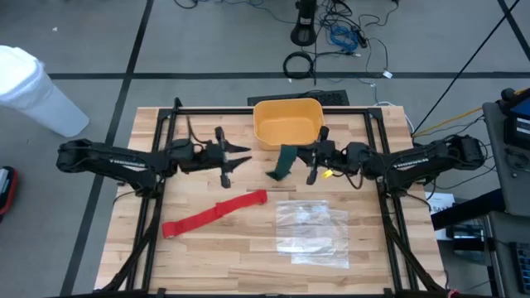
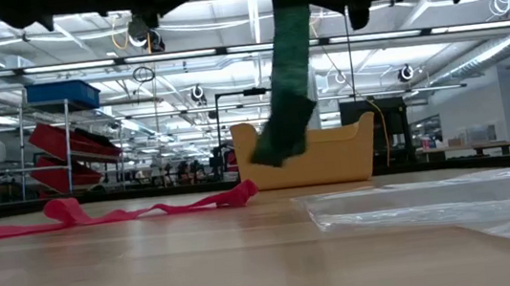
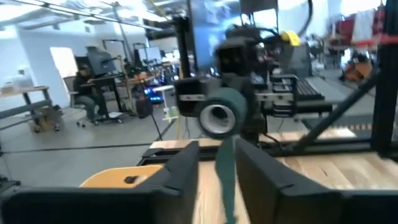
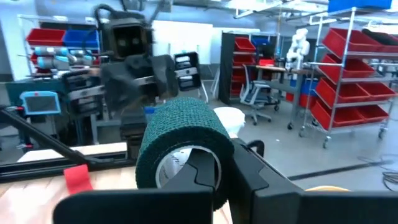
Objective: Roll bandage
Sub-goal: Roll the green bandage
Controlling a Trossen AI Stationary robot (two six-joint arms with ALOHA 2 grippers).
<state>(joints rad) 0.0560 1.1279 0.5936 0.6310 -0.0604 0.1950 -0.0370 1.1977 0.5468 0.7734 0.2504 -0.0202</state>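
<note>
High view: slatted wooden table (image 1: 248, 257), grey floor beyond, red bandage (image 1: 214, 214) flat, right gripper (image 1: 313, 159) clamping green roll (image 1: 286, 161).

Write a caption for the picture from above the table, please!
Right hand dangles a green bandage roll while the red bandage lies flat on the table.

Grey floor (image 1: 207, 41) with cables (image 1: 339, 37); red-binned shelving (image 4: 354, 87) under bright ceiling lights (image 2: 222, 22).
</note>
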